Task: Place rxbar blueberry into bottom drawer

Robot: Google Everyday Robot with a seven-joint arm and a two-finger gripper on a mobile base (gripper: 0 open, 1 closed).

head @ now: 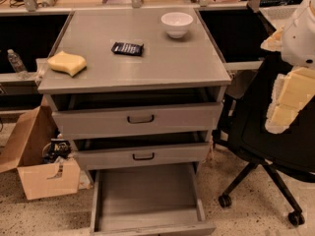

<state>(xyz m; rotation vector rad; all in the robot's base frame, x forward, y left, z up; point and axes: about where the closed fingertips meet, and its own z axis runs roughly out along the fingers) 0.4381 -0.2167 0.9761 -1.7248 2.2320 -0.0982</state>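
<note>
The rxbar blueberry (pixel 127 48), a small dark flat bar with pale lettering, lies on the grey cabinet top (pixel 147 68), near its middle and towards the back. The bottom drawer (pixel 147 215) is pulled out towards me and shows a bare grey floor and low walls. My arm hangs at the right edge of the view, and my gripper (pixel 288 102) shows there as pale cream parts over the black chair. It is well to the right of the cabinet, apart from the bar and the drawer, and holds nothing that I can see.
A yellow sponge-like lump (pixel 67 63) lies at the top's left edge and a white bowl (pixel 177 23) at the back right. The two upper drawers (pixel 140 119) with black handles stand slightly ajar. A black office chair (pixel 266 146) is on the right and an open cardboard box (pixel 39 166) on the left floor.
</note>
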